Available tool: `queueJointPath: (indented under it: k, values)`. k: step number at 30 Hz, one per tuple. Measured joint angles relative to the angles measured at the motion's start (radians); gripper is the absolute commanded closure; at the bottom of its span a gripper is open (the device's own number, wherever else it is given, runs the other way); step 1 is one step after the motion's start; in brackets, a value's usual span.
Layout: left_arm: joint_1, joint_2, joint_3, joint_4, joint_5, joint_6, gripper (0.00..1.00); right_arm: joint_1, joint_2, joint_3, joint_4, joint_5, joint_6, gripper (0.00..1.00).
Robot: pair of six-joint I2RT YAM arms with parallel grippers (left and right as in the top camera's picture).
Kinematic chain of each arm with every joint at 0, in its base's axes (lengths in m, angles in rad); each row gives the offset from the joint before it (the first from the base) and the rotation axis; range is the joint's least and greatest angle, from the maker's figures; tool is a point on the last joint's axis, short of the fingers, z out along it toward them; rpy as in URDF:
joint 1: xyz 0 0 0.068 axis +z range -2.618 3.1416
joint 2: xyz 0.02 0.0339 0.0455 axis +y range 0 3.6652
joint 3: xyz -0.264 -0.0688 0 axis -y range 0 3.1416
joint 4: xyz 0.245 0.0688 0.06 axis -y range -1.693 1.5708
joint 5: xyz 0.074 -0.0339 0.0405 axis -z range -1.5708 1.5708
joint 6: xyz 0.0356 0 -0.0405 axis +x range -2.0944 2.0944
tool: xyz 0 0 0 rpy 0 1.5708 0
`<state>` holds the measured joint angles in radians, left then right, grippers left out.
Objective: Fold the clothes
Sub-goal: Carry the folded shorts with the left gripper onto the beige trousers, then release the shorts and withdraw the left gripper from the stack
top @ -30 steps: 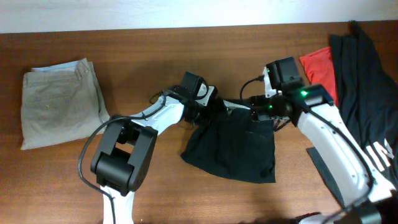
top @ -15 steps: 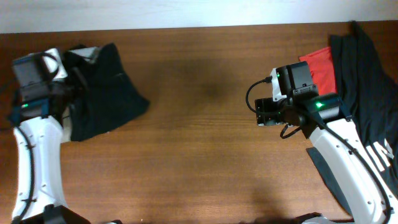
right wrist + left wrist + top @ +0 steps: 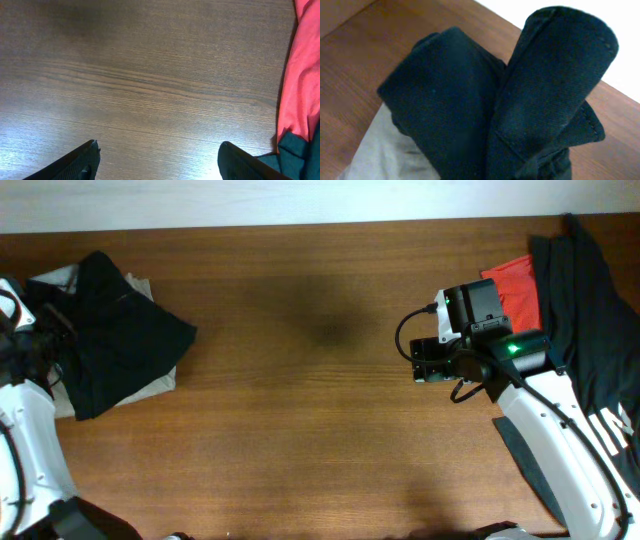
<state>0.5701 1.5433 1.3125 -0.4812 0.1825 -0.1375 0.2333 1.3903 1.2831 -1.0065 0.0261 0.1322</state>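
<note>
A black garment (image 3: 125, 340) hangs from my left gripper over a folded beige garment (image 3: 152, 385) at the table's far left. My left gripper (image 3: 45, 340) is at the black garment's left edge. In the left wrist view the black fabric (image 3: 450, 100) fills the frame and bunches up towards the camera, hiding the fingers, so the gripper looks shut on it. The beige garment (image 3: 375, 145) shows beneath. My right gripper (image 3: 425, 362) is open and empty above bare wood, its fingertips (image 3: 157, 147) wide apart.
A red cloth (image 3: 510, 285) lies right of my right gripper and shows in the right wrist view (image 3: 300, 75). A pile of black clothes (image 3: 585, 300) drapes over the table's right edge. The wooden table (image 3: 320, 400) spans the middle.
The black garment went from the table's centre to the far left and is now held up over the beige garment. My right gripper let go of it and has stayed at centre right, open.
</note>
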Motion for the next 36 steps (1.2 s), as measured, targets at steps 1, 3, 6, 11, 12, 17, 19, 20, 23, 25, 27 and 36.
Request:
queueJointPath:
  k: [1,3,6,11,12,17,19,20,23,25,27,36]
  values:
    - [0.008,0.01,0.0,0.0,0.0,0.001,0.87,0.0,0.0,0.0,0.0,0.0,0.0,0.21]
    - [0.038,0.037,0.0,0.0,0.0,0.004,0.75,0.0,0.0,0.0,0.0,0.0,0.0,0.2]
    - [0.076,0.045,0.0,-0.004,0.0,0.011,0.01,0.0,0.0,0.0,0.0,0.0,0.0,0.2]
    - [0.127,0.045,0.0,-0.003,0.016,0.014,0.01,0.0,0.0,0.0,0.0,0.0,0.0,0.19]
    - [0.126,0.045,0.0,0.003,0.047,0.014,0.01,0.0,0.0,0.0,0.0,0.0,0.0,0.19]
    - [0.068,0.045,0.0,0.009,0.233,0.014,0.01,0.0,0.0,0.0,0.013,-0.001,0.0,0.01]
    - [-0.084,0.047,0.002,-0.039,0.222,0.017,0.01,0.0,0.004,0.0,0.027,-0.007,-0.003,0.01]
    - [-0.183,0.05,0.002,-0.075,0.205,0.023,0.01,0.0,0.014,0.0,0.052,-0.012,0.0,0.01]
    - [-0.468,0.058,0.005,-0.235,0.11,0.041,0.01,0.0,0.027,0.0,0.129,-0.015,0.0,0.01]
    - [-0.627,0.059,0.006,-0.386,0.032,0.046,0.01,0.0,0.027,0.0,0.137,-0.008,-0.001,0.01]
    - [-0.687,0.059,0.005,-0.553,-0.019,0.048,0.01,0.0,0.025,0.0,0.094,-0.006,0.003,0.01]
    - [-0.789,-0.502,-0.307,-0.33,-0.134,0.07,0.01,0.0,-0.566,-0.261,0.211,0.079,0.117,0.01]
